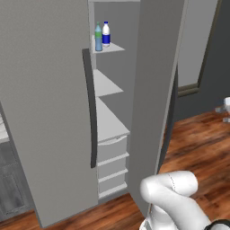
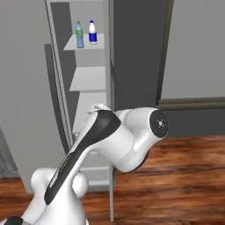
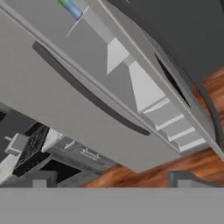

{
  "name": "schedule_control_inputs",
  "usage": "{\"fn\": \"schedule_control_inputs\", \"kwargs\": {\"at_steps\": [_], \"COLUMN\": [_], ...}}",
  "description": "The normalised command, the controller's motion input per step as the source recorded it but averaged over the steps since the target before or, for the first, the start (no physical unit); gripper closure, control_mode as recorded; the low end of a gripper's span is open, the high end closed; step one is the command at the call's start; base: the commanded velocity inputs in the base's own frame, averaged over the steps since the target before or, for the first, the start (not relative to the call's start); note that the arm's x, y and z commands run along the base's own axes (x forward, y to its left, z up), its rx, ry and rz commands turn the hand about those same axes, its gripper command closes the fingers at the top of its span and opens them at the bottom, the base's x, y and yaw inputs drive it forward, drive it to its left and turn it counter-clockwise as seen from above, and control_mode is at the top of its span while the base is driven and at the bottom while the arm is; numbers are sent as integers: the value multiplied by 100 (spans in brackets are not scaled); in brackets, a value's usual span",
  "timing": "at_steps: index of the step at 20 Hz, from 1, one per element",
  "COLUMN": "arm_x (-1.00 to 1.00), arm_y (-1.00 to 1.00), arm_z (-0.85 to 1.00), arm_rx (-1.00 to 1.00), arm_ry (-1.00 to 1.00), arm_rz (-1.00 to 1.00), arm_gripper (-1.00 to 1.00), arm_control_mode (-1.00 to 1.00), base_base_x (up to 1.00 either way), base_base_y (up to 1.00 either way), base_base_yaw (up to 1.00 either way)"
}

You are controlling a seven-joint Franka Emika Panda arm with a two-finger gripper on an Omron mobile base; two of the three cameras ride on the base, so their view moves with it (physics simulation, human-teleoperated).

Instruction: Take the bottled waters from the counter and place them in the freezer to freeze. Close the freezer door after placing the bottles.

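Bottled waters: both standing upright on top shelf point(image 1: 113, 46) inside the freezer point(image 1: 114, 101), side by side, just apart. Teal-green bottle point(image 1: 98, 37) sitting at left, clear bottle w/ blue label point(image 1: 106, 34) at right; same order in right base view. Placing step is looking done; the door-closing step is now in hand.

Freezer door point(image 1: 45, 108) is hanging part-open at right of the compartment, dark bar handle point(image 1: 90, 108) running down its near edge. Next move, as I judge it: hand needs to be getting onto the door's outer face or the handle and swinging it leftward until flush; arm must be staying clear of the closing gap.

Gripper point(image 3: 111, 183): jaws standing wide apart, holding nothing, facing the door obliquely in hand view.

Labels: blue band on the clear bottle is showing; no text legible, too small. No brand readable on the freezer.
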Motion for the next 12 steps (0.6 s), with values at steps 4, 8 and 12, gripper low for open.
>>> {"fn": "schedule_control_inputs", "kwargs": {"at_steps": [4,8,12], "arm_x": [100,94,92], "arm_y": [-9,0,0], "arm_z": [-14,-11,-15], "arm_rx": [15,6,0], "arm_ry": [4,0,0], "arm_rz": [6,18,21], "arm_gripper": [-100,-100,-100], "arm_control_mode": [-100,-100,-100], "base_base_x": [0,0,0], "base_base_y": [0,0,0], "base_base_yaw": [0,0,0]}}
